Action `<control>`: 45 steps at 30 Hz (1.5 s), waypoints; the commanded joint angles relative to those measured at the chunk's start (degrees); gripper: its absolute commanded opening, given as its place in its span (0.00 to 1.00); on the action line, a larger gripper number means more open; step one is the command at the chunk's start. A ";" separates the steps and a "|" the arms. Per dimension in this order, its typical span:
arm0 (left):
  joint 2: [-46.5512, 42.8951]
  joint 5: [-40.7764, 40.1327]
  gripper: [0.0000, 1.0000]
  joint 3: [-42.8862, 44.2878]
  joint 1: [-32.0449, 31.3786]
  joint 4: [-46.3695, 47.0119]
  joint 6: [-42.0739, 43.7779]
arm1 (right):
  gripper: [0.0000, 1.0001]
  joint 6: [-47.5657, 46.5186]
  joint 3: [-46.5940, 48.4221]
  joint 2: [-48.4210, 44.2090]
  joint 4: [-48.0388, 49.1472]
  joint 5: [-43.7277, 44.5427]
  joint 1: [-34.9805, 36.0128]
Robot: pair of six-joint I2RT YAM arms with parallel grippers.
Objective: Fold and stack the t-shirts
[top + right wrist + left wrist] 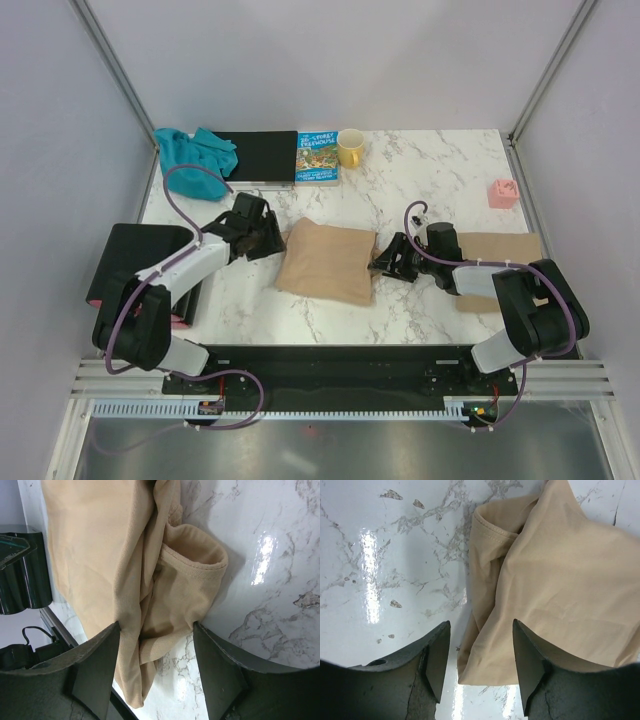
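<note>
In the middle of the white marble worktop (440, 180), the soft, floppy tan cloth t-shirt (328, 262) needs side-edge pinches; left fingers (432, 660) and right fingers (95, 675) are apart.

Bare marble (430, 180) beside tan t-shirt (328, 262) — mug (350, 148), book (316, 158) behind

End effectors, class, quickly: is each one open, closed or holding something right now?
Left end effector: open, holding nothing; an edge of the tan t-shirt lies below its jaws.
Right end effector: open, straddling the opposite edge, not clamped.
</note>
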 commanded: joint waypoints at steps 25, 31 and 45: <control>15.19 10.20 0.59 0.28 0.40 7.26 1.50 | 0.69 -2.54 -1.33 4.78 0.97 0.68 0.80; 15.98 11.77 0.58 0.54 0.31 7.78 1.85 | 0.70 -1.58 -2.66 4.60 4.13 0.94 1.06; 16.24 14.41 0.56 -0.16 0.31 9.01 1.67 | 0.69 -0.52 1.83 13.39 4.13 3.13 4.66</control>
